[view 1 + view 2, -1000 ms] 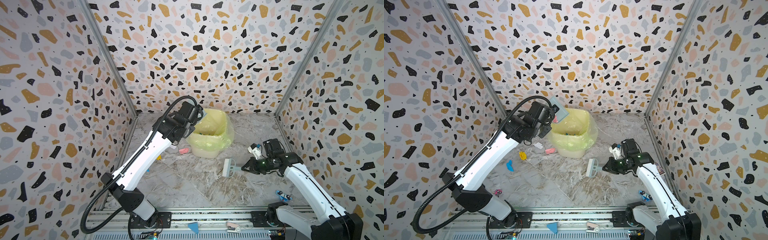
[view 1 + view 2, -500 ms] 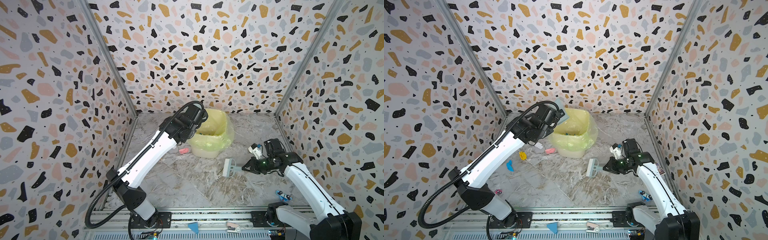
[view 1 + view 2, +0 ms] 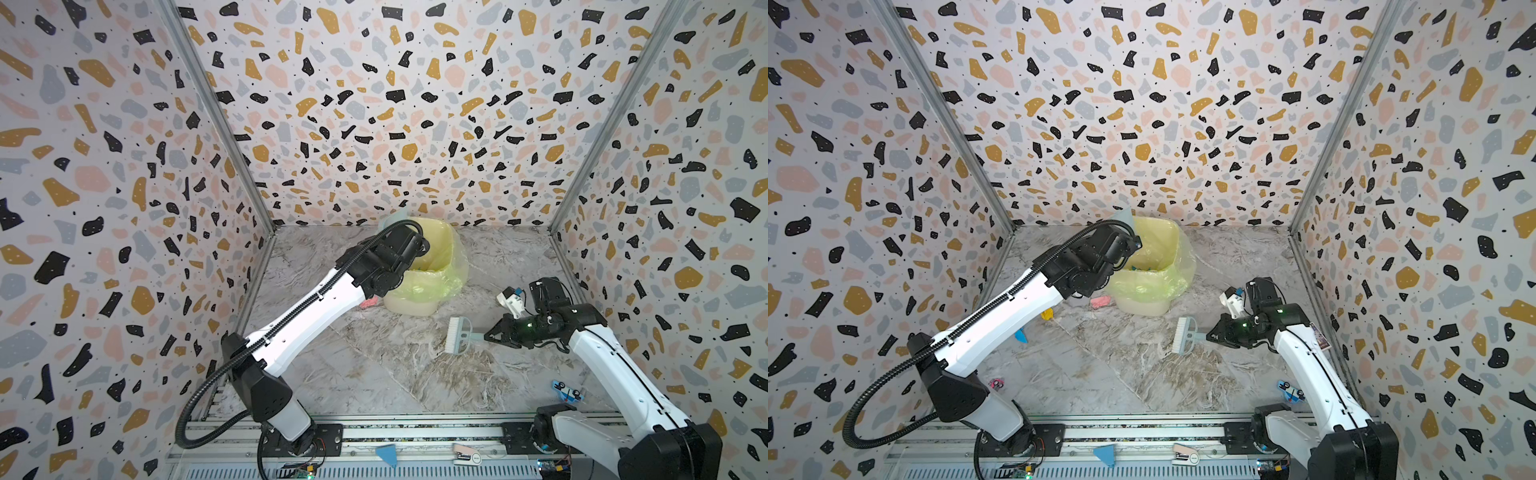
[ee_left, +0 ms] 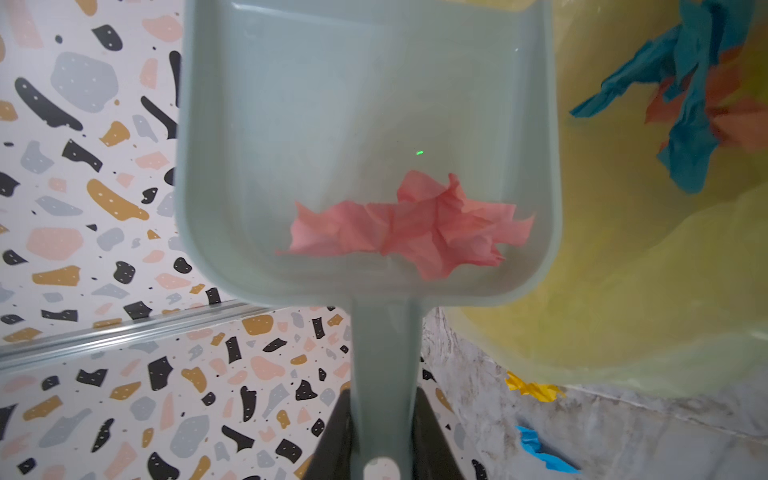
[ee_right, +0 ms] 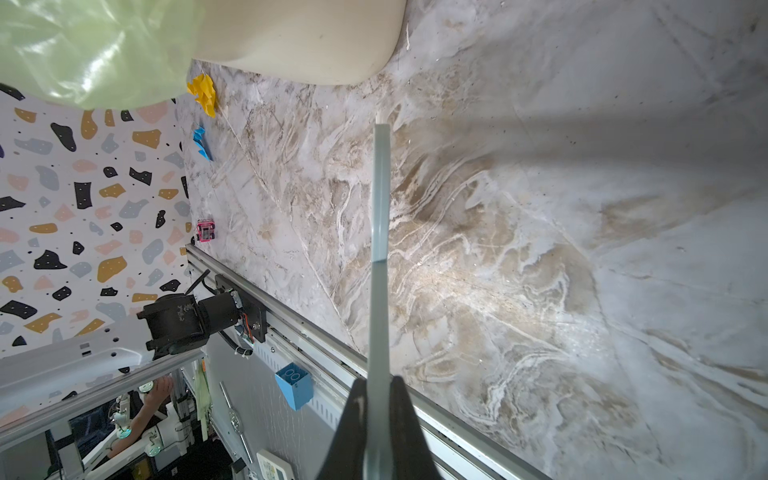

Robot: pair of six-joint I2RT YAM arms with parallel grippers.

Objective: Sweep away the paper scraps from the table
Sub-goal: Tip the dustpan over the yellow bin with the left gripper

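My left gripper [image 4: 382, 399] is shut on the handle of a grey-green dustpan [image 4: 365, 124], held beside the rim of the yellow-lined bin [image 3: 432, 266] at the back. A crumpled pink scrap [image 4: 415, 224] lies in the pan. Blue and orange-looking paper scraps [image 4: 685, 104] lie inside the bin. On the table [image 3: 374, 374] left of the bin lie a pink scrap [image 3: 1102, 301], a yellow scrap [image 3: 1047, 313] and a blue scrap [image 3: 1020, 336]. My right gripper [image 3: 488, 336] is shut on the handle of a small brush [image 3: 457, 340], bristles on the table.
A blue toy car [image 3: 565, 390] sits at the front right by the right arm's base. A pink toy [image 3: 995, 383] lies at the front left. A printed card box [image 3: 1318, 336] leans at the right wall. Terrazzo walls close three sides; a metal rail [image 3: 415, 432] runs along the front.
My left arm has mainly turned its wrist, keeping the dustpan beside the bin's rim. The right arm and brush have stayed in place.
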